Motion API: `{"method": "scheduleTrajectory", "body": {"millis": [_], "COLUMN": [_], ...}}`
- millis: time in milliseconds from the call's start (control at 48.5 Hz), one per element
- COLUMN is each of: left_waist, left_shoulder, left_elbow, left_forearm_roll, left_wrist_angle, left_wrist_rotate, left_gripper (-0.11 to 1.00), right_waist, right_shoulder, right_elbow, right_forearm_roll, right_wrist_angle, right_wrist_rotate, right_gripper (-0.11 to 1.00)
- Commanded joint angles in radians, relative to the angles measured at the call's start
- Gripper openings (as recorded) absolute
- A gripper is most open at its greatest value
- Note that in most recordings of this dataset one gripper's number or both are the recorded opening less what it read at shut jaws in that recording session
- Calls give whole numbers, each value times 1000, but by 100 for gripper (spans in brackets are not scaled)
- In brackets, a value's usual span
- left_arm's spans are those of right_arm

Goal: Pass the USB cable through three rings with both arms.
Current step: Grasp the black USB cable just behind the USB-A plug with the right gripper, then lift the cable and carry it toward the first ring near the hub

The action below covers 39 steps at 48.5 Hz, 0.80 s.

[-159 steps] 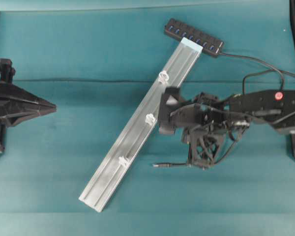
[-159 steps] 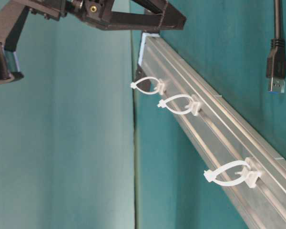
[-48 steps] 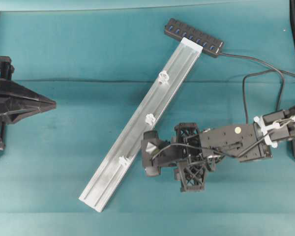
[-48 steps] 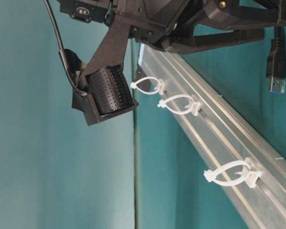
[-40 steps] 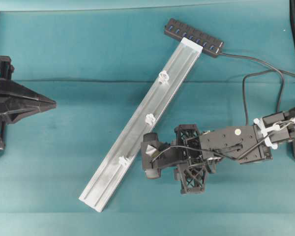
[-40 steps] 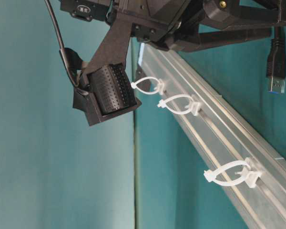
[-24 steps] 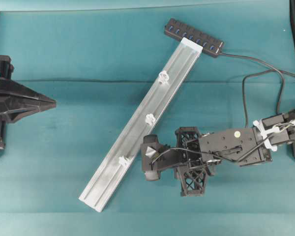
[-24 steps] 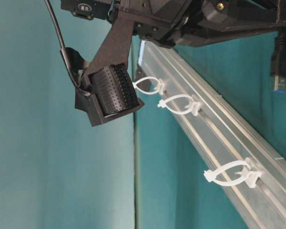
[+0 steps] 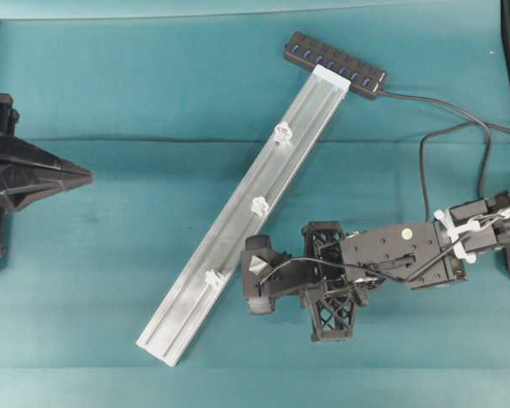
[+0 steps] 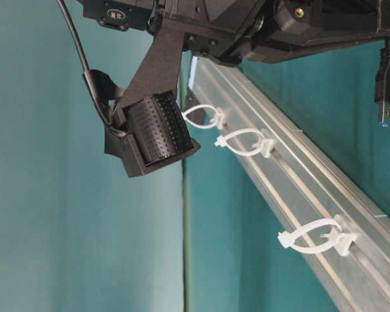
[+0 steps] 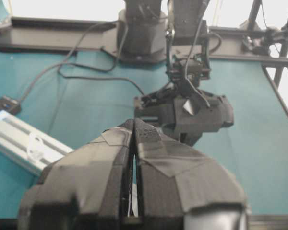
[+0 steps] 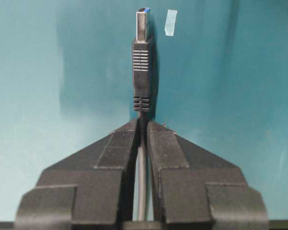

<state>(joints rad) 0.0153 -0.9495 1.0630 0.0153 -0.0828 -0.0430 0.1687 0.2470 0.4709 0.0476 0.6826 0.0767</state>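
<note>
Tabletop point(image 9: 110, 102): teal cloth covered the whole work surface, with one faint crease running across it in the overhead view.
Rail point(image 9: 238, 225): long silver aluminium rail lay diagonally, its long axis running from lower left up to upper right, where its top end touched the hub.
Right arm point(image 9: 408, 255): reached in from the right edge, just beside the rail's lower half but apart from it.
Left arm point(image 9: 8, 170): sat at the far left edge, well apart from the rail.
Hub point(image 9: 334, 65): black multi-port hub lay across the rail's upper end, its cord leaving toward the right.
USB cable point(image 9: 442, 144): thin black cord ran from the hub to the right, looped downward and came back toward the right arm.
Right gripper point(image 12: 143, 125): fingers were pinched narrow onto the cord just behind the plug, which stuck out to one side of the tips.
Left gripper point(image 11: 134, 125): fingers were pressed together with nothing between them, tip pointing toward the right arm.
Three rings point(image 9: 260, 205): translucent white loop clips stood spaced along the rail; in the table-level view none had the cable through it.
Plug point(image 12: 142, 57): long axis lay crosswise to the right gripper's fingers, its metal end pointing away from them; it hung close above the cloth, to the right of the rail.
</note>
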Motion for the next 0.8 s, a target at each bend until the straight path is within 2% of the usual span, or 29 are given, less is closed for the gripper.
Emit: {"method": "scheduleTrajectory", "body": {"millis": [0, 186, 330, 598, 784], "left_waist": [2, 2, 2, 2, -5], "left_shoulder": [3, 3, 2, -6, -14], "left_elbow": [-28, -28, -28, -28, -31], "left_forearm_roll": [3, 3, 3, 3, 3], "left_wrist_angle": [-5, -6, -5, -5, -5], "left_wrist_rotate": [0, -2, -2, -2, -11], "left_gripper": [-1, -1, -1, -1, -1], "right_waist": [-9, -37, -63, -115, -189], "right_shoulder": [23, -57, -120, -236, -302], "right_elbow": [3, -28, -52, -123, -173], "right_forearm_roll": [-6, -6, -8, -8, -8], "right_wrist_angle": [18, 74, 172, 347, 457], "right_wrist_rotate": [5, -6, -23, -132, -235], "right_gripper": [9, 8, 8, 8, 8]}}
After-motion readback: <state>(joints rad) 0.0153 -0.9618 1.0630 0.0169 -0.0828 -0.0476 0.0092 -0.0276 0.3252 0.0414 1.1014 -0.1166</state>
